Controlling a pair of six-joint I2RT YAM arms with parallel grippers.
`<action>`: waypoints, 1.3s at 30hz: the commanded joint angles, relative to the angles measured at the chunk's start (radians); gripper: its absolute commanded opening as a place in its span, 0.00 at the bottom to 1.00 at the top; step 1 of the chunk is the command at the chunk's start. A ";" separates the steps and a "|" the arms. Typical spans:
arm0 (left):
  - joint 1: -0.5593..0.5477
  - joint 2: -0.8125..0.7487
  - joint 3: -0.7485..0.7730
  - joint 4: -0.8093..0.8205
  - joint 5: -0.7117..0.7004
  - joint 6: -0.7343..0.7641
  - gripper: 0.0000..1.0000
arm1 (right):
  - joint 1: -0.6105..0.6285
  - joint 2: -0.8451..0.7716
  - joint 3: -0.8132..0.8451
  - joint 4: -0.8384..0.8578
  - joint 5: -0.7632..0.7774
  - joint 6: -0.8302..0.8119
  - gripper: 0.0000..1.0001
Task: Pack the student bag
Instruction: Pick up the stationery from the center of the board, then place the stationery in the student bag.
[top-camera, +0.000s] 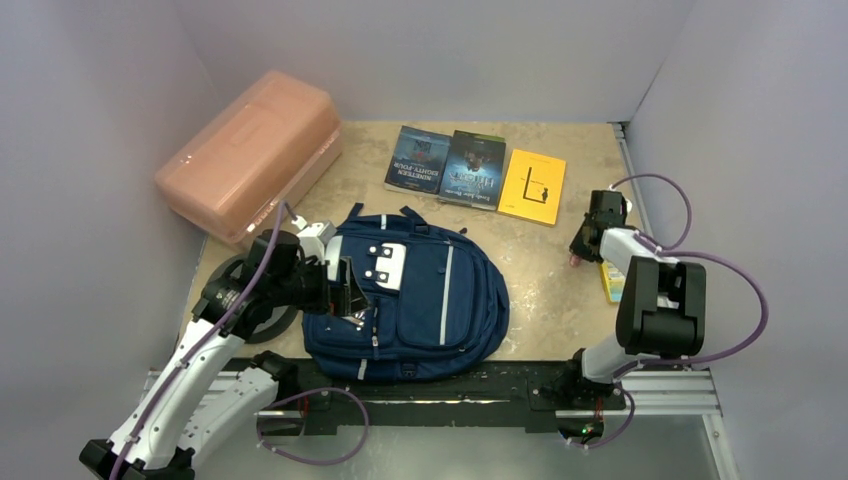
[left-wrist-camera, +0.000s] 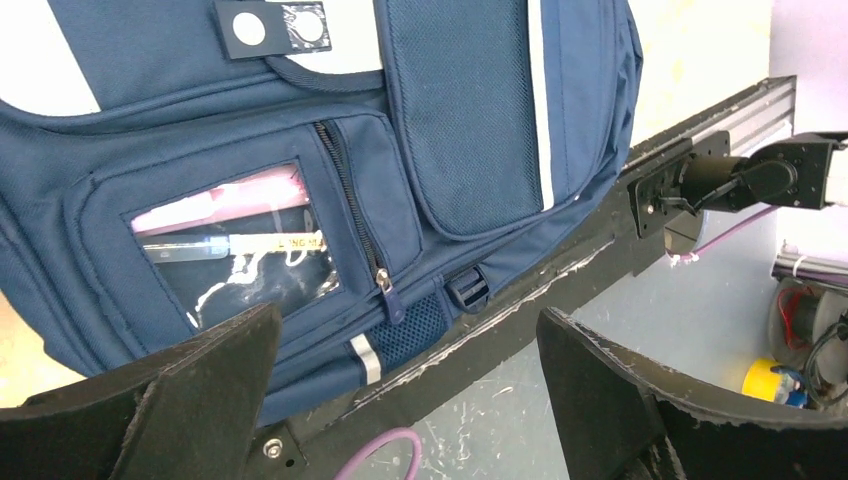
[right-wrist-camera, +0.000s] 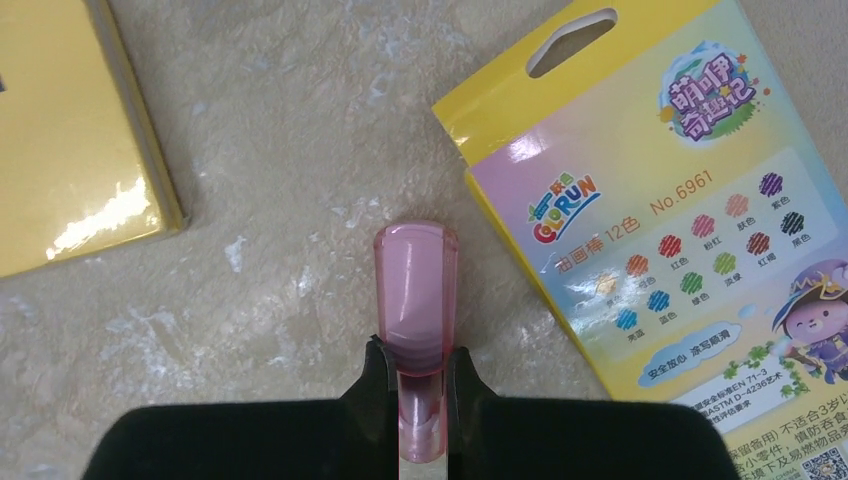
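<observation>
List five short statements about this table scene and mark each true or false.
1. Three books lie in a row beyond the backpack. True.
2. The right gripper is shut on a pink plastic item. True.
3. The left gripper is clamped on the backpack's zipper. False: the left gripper is wide open beside the backpack and grips nothing.
4. The crayon pack sits inside the backpack. False: the crayon pack lies on the table, next to the pink plastic item.
5. The pink box stands at the far right corner. False: the pink box is at the far left.
</observation>
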 joint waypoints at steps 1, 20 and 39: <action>-0.006 0.004 0.064 -0.026 -0.064 -0.017 1.00 | 0.044 -0.111 -0.003 0.029 -0.059 -0.039 0.00; -0.006 0.057 -0.018 -0.040 -0.319 -0.262 0.99 | 0.991 -0.162 0.160 0.000 -0.669 -0.262 0.00; -0.016 0.059 -0.144 0.098 -0.523 -0.355 1.00 | 1.223 0.197 0.346 -0.038 -0.573 -0.253 0.00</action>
